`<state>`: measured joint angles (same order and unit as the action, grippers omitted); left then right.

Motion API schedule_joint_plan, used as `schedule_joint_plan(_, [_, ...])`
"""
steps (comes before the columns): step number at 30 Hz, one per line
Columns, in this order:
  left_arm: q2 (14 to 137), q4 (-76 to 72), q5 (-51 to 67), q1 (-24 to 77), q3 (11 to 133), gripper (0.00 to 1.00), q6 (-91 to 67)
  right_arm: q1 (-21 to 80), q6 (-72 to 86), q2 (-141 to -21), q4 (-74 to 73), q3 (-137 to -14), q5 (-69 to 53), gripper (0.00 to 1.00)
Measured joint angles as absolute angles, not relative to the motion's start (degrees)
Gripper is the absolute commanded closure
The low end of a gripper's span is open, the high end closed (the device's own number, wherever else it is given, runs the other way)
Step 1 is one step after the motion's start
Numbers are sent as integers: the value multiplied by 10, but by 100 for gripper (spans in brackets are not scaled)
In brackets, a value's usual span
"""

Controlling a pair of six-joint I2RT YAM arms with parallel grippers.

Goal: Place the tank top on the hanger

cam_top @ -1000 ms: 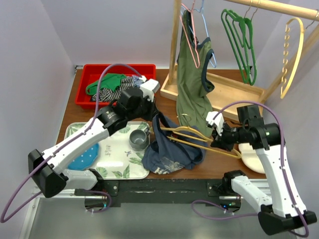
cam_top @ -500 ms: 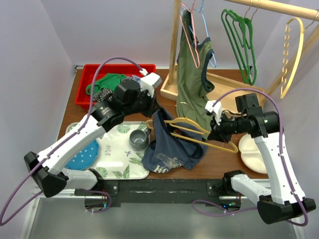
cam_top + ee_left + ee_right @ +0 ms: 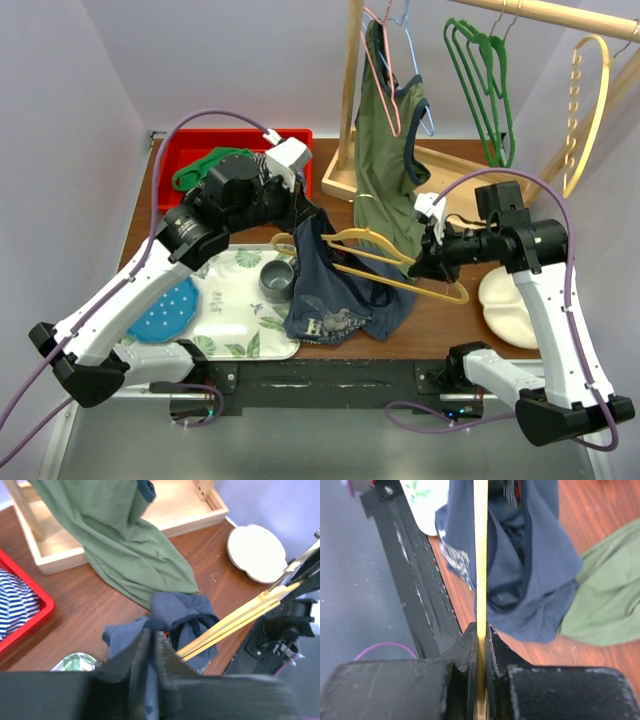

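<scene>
The navy-blue tank top (image 3: 335, 295) with a pale print hangs in a bunch above the table's front middle. My left gripper (image 3: 303, 215) is shut on its upper edge and holds it up; it also shows in the left wrist view (image 3: 182, 617). The mustard-yellow hanger (image 3: 395, 265) passes through the cloth, lifted off the table. My right gripper (image 3: 428, 262) is shut on the hanger's right end. In the right wrist view the hanger (image 3: 480, 555) runs edge-on from the jaws into the tank top (image 3: 535, 565).
An olive-green tank top (image 3: 385, 160) hangs from the wooden rack (image 3: 440, 165) behind. Green hangers (image 3: 485, 90) and a holed yellow hanger (image 3: 585, 110) hang on the rail. A red bin (image 3: 175, 165), a patterned tray (image 3: 235, 320) with a grey cup (image 3: 277, 280), and a white dish (image 3: 505, 300) stand around.
Both grippers have risen. The left one has pulled the tank top's edge up and back; the right one has lifted the hanger higher and shifted it left and up.
</scene>
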<state>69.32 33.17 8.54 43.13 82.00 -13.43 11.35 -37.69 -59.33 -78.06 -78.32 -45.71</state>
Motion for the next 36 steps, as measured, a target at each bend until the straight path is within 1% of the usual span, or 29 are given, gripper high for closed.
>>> schedule_joint_plan(1, [696, 333, 93, 431, 820, 70, -129, 114, -377, -595, -781, -788, -465, 100])
schedule_joint_plan(2, [698, 335, 100, 431, 820, 57, -126, 114, -377, -596, -780, -792, -472, 100])
schedule_joint_plan(4, [699, 342, 108, 431, 820, 40, -116, 114, -375, -597, -778, -795, -481, 100])
schedule_joint_plan(5, [699, 348, 108, 431, 823, 25, -109, 114, -374, -597, -776, -795, -484, 100])
schedule_joint_plan(7, [698, 360, 103, 431, 832, 13, -87, 114, -373, -597, -773, -794, -490, 100])
schedule_joint_plan(8, [695, 363, 98, 431, 835, 4, -74, 114, -373, -596, -771, -794, -491, 100])
schedule_joint_plan(9, [687, 367, 92, 431, 836, 0, -52, 114, -372, -595, -768, -792, -491, 100])
schedule_joint_plan(11, [665, 374, 87, 431, 834, 0, -15, 114, -376, -591, -767, -788, -490, 100])
schedule_joint_plan(14, [600, 363, 102, 430, 798, 0, 61, 114, -408, -587, -773, -785, -491, 100])
schedule_joint_plan(17, [531, 357, 166, 429, 745, 0, 157, 114, -475, -592, -776, -783, -491, 100])
schedule_joint_plan(19, [511, 356, 203, 429, 725, 0, 201, 114, -521, -600, -777, -781, -491, 100])
schedule_joint_plan(21, [514, 357, 237, 429, 714, 1, 236, 114, -557, -613, -777, -776, -491, 100])
schedule_joint_plan(27, [596, 367, 316, 429, 701, 5, 288, 115, -647, -641, -777, -764, -491, 100])
schedule_joint_plan(30, [629, 370, 345, 429, 695, 11, 294, 118, -674, -642, -777, -764, -497, 100])
schedule_joint_plan(31, [636, 370, 352, 429, 695, 16, 294, 119, -679, -642, -777, -764, -501, 100])
schedule_joint_plan(34, [658, 364, 377, 429, 695, 25, 289, 120, -692, -648, -778, -764, -510, 100])
schedule_joint_plan(36, [673, 357, 389, 429, 695, 35, 281, 122, -697, -653, -777, -764, -513, 100])
